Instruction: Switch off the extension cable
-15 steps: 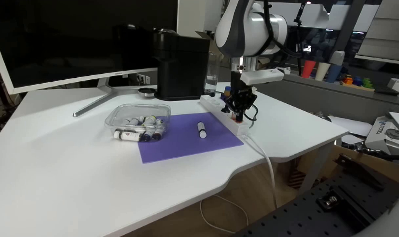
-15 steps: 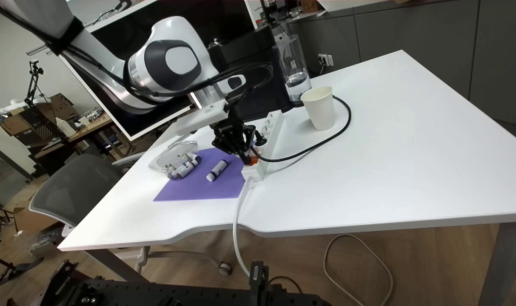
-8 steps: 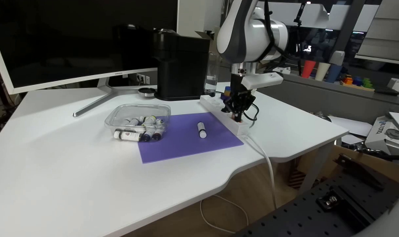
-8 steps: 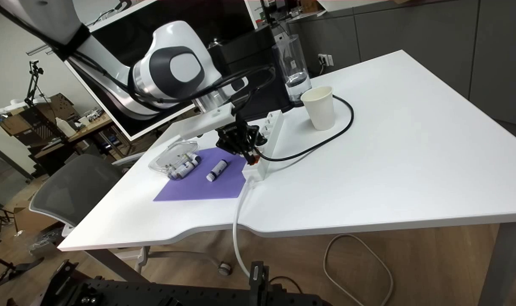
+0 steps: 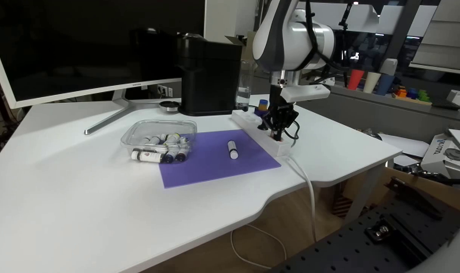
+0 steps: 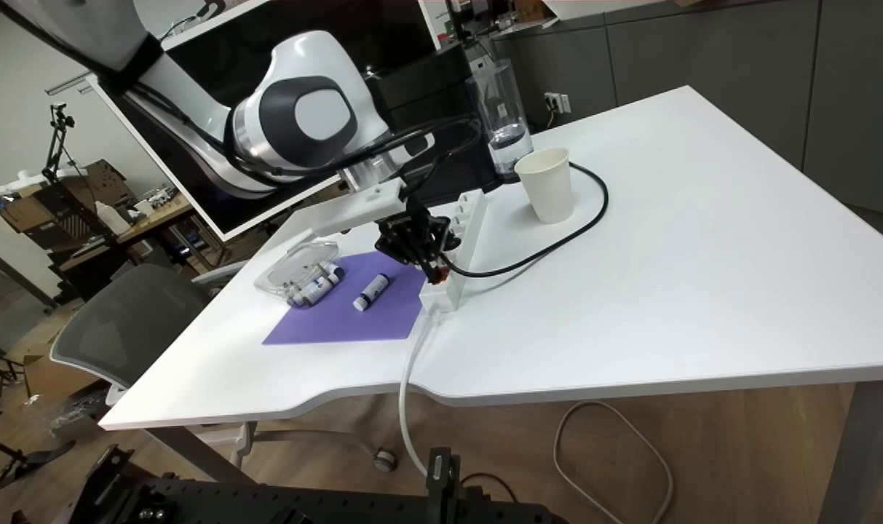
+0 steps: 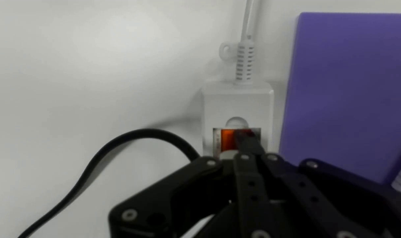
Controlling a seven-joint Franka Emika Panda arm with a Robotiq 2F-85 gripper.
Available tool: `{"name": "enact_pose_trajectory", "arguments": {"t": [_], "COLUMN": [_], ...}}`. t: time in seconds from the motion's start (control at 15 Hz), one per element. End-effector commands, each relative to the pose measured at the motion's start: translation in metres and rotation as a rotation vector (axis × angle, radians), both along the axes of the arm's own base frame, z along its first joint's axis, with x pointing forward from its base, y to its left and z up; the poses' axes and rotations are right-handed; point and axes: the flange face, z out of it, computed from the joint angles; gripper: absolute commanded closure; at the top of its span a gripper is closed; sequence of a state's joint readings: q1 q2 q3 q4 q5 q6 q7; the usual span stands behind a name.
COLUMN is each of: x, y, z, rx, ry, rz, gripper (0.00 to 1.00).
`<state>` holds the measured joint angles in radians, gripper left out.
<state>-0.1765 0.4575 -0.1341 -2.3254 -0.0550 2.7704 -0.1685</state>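
The extension cable is a white power strip, seen in both exterior views, lying on the table. Its white cord runs off the table edge. In the wrist view the strip's end holds a rocker switch, orange on its left part and dark red on its right part. My gripper points down with its fingers together and nothing seen between them. The fingertip covers the right part of the switch and appears to touch it. The strip's sockets are hidden beneath the gripper in the wrist view.
A black cable runs from the strip beside the gripper. A purple mat with a small white cylinder lies alongside. A clear tub, white cup, glass vase and black machine stand near.
The gripper has lowered a little and shifted slightly to the right in both exterior views. The power strip has slid slightly the same way. The rest of the table has not changed.
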Motion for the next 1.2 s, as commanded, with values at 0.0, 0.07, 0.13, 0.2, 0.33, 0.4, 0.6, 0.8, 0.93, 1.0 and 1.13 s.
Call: {"name": "enact_pose_trajectory", "arguments": {"t": [0.0, 0.07, 0.13, 0.2, 0.33, 0.4, 0.6, 0.8, 0.93, 1.0, 1.13], "x": [-0.005, -0.008, -0.011, -0.015, -0.021, -0.024, -0.024, -0.025, -0.024, -0.024, -0.026], "y": [-0.031, -0.042, -0.053, -0.064, -0.085, -0.092, -0.097, -0.09, -0.087, -0.086, -0.086], "z": [-0.004, -0.007, -0.009, -0.012, -0.018, -0.019, -0.012, -0.007, -0.007, -0.005, 0.0], "rx": [0.083, 0.115, 0.148, 0.186, 0.241, 0.281, 0.315, 0.313, 0.315, 0.311, 0.305], "ry": [0.078, 0.106, 0.134, 0.156, 0.162, 0.151, 0.076, 0.059, 0.059, 0.064, 0.072], "rz": [-0.158, -0.193, -0.232, -0.269, -0.292, -0.263, -0.126, 0.027, 0.095, 0.123, 0.165], "gripper": [1.0, 1.0, 1.0, 1.0, 1.0, 1.0, 1.0, 1.0, 1.0, 1.0, 1.0]}}
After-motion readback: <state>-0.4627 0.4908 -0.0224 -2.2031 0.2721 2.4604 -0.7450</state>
